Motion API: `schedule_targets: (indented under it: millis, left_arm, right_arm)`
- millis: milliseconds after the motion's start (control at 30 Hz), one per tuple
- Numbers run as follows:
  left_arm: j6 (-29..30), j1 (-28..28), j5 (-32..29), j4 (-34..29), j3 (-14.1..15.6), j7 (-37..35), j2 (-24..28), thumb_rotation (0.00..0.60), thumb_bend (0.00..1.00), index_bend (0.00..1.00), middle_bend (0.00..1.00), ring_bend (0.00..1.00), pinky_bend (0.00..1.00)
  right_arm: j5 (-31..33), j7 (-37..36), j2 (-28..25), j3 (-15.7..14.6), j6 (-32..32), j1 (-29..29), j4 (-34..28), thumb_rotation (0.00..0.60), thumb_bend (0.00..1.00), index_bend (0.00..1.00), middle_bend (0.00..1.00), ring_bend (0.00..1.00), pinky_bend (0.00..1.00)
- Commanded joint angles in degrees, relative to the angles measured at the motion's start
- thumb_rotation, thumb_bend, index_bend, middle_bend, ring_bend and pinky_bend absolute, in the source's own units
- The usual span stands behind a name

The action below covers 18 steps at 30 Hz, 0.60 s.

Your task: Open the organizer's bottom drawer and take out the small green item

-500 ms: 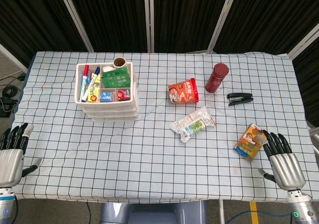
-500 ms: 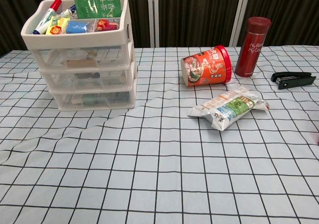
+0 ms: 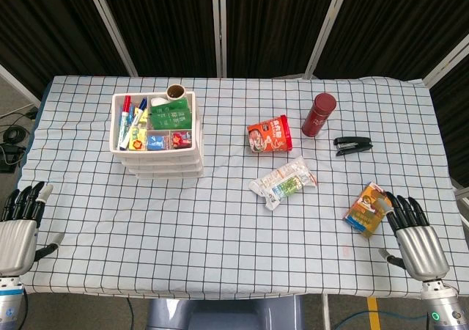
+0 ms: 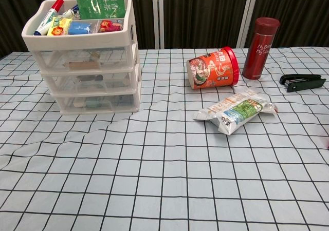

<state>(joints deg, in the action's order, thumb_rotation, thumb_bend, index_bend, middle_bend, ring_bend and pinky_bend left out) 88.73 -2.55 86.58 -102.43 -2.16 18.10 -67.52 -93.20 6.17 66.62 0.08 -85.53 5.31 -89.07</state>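
The organizer (image 3: 157, 138) stands on the checkered tablecloth (image 3: 220, 227) and serves as the reference point for everything else. It is a white unit with an open top tray above three translucent drawers. The bottom drawer (image 4: 97, 101) is closed, flush with the two drawers above it. A small greenish shape shows faintly through its front, but the small green item cannot be identified with certainty. The top tray holds markers (image 4: 50, 16), green packets (image 4: 100, 3) and small coloured items.

To the right of the organizer lies an orange instant-noodle cup (image 4: 213, 68) on its side. Further right stands a dark red bottle (image 4: 260, 41), upright. Beyond the bottle, further from the organizer, rests a black stapler (image 4: 302, 81). A white snack bag (image 4: 235, 111) lies nearer the front edge than the cup, to the right of the organizer. An orange snack packet (image 3: 368, 208) lies far right and forward of the organizer.

The left hand (image 3: 18, 231) hangs at the front table edge, well apart from the organizer, fingers extended and spread, holding nothing. The right hand (image 3: 414, 238) sits at the opposite front corner, fingers extended and spread, empty, its fingertips just beside the orange snack packet. Neither hand appears in the chest view.
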Motion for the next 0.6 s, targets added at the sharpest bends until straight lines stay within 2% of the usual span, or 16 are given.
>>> schedule_targets:
  millis: [33,167,200,267,300,333,367,500,600]
  left_arm:
    - [-0.52,-0.48,0.54,0.47,0.0,-1.0,-0.45,0.6,0.25,0.0,0.0,0.0,0.0]
    - [-1.2,-1.07,1.22,1.04,0.07,-2.14,-1.12,0.6,0.26,0.0,0.0,0.0,0.01]
    - [-1.22,-1.23,1.47,1.21,0.01,-2.6,-1.39,0.6,0.27,0.0,0.03,0.05,0.07]
    - [-0.85,-1.61,2.18,1.82,-0.42,-4.28,-2.51,0.6,0.31,0.0,0.23,0.25,0.28]
    - [-0.51,-1.75,2.43,2.17,-0.74,-5.03,-3.16,0.6,0.35,0.01,0.4,0.42,0.41]
    - [-0.21,-1.94,2.71,2.56,-1.05,-5.88,-3.89,0.6,0.4,0.02,0.54,0.55,0.5]
    - [-0.42,-2.35,3.02,3.01,-1.21,-7.6,-4.99,0.6,0.43,0.03,0.62,0.62,0.55]
    - [-3.11,-4.17,3.36,4.23,-1.14,-11.97,-7.28,0.6,0.55,0.1,0.82,0.82,0.68]
    - [-5.83,-5.59,2.76,3.8,-0.97,-16.41,-9.1,0.6,0.6,0.11,0.91,0.89,0.74]
  right_arm:
    - [0.08,-0.14,-0.11,0.04,0.09,0.04,-0.05,0.6,0.0,0.0,0.0,0.0,0.0]
    - [0.06,-0.47,-0.29,0.03,0.08,0.04,-0.11,0.6,0.0,0.0,0.0,0.0,0.0]
    - [0.09,-0.58,-0.35,0.03,0.07,0.01,-0.13,0.6,0.0,0.0,0.0,0.0,0.0]
    - [0.08,-0.89,-0.53,0.0,0.01,-0.04,-0.25,0.6,0.0,0.0,0.0,0.0,0.0]
    - [0.09,-1.07,-0.63,0.0,-0.04,-0.07,-0.31,0.6,0.0,0.0,0.0,0.0,0.0]
    - [0.08,-1.27,-0.73,0.0,-0.12,-0.1,-0.38,0.6,0.0,0.0,0.0,0.0,0.0]
    - [-0.03,-1.53,-0.87,-0.04,-0.25,-0.15,-0.49,0.6,0.0,0.0,0.0,0.0,0.0]
    - [-0.6,-2.02,-1.25,-0.28,-0.62,-0.29,-0.81,0.6,0.0,0.0,0.0,0.0,0.0]
    - [-0.92,-2.22,-1.48,-0.55,-0.64,-0.38,-1.11,0.6,0.0,0.0,0.0,0.0,0.0]
